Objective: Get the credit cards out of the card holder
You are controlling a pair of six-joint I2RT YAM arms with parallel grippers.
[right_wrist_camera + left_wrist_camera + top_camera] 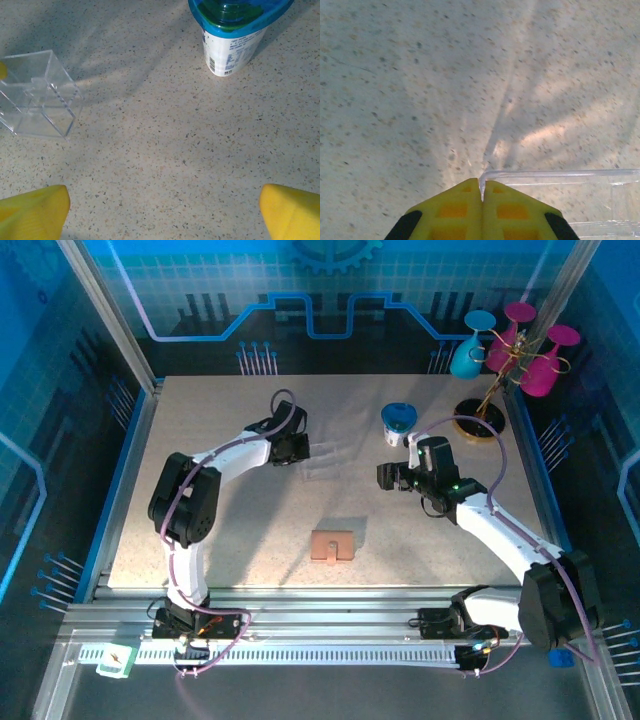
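Left arm (225, 454): white moulded link shells, chunky rounded black joint housings. A thin purple-grey cable (284, 393) loops outside the links behind the fingers. Right arm (497, 527): same white shells and black joints, with its own purple-grey cable (470, 419). Tiny green light (455, 483) on the black wrist block just behind the fingers. Left gripper (481, 196): bright yellow wedge-shaped fingers (515, 212), orange square recesses (452, 211) set back from the tips, black patches (404, 226) at the outer edges further back. Right gripper (165, 210): plain rounded yellow fingertips (35, 210). Black base blocks (170, 620) with thin wires, farthest from the fingers.
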